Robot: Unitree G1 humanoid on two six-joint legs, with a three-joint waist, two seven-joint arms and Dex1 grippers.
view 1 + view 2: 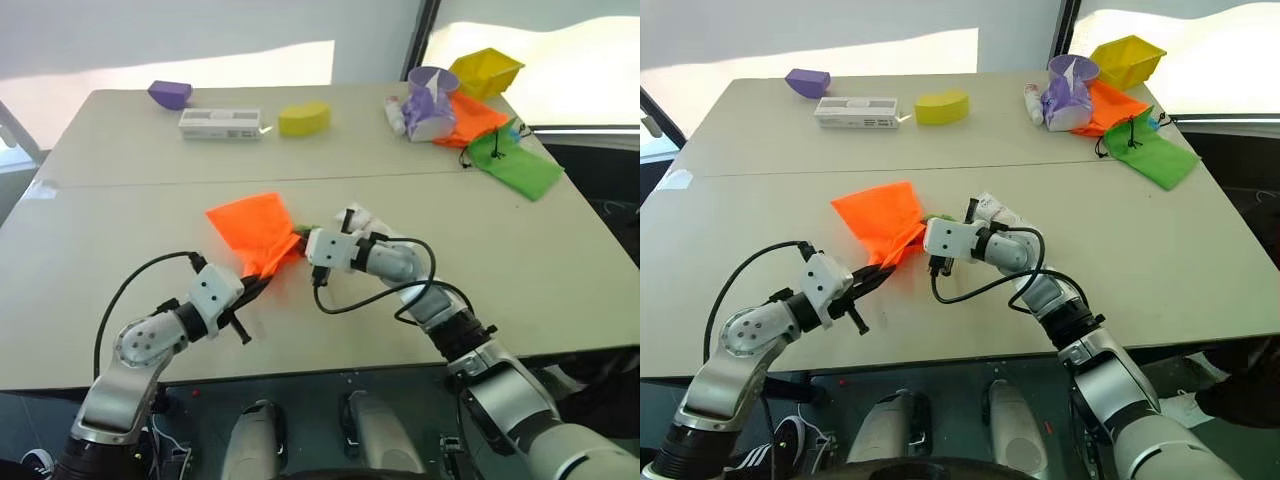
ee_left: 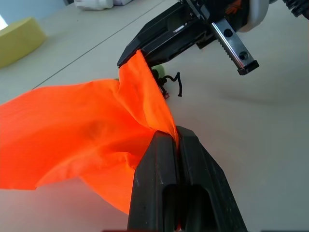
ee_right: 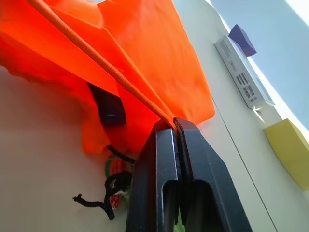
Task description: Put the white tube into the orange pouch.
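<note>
The orange pouch (image 1: 250, 222) lies in the middle of the table, its near end lifted and stretched between my two grippers. My left gripper (image 1: 266, 276) is shut on the pouch's near edge, as the left wrist view shows (image 2: 176, 136). My right gripper (image 1: 299, 246) is shut on the opposite edge of the mouth (image 3: 175, 123). The black cord hangs by the mouth, and a green ring lies on the table beside the pouch. The white tube (image 1: 996, 212) lies on the table just behind my right wrist, partly hidden by it.
Along the far edge sit a purple block (image 1: 170, 94), a white box (image 1: 220, 123) and a yellow block (image 1: 304, 118). At the far right are a stubby white container (image 1: 394, 115), a purple cup (image 1: 432, 85), another orange pouch (image 1: 478, 118), a green pouch (image 1: 515, 165) and a yellow bin (image 1: 487, 70).
</note>
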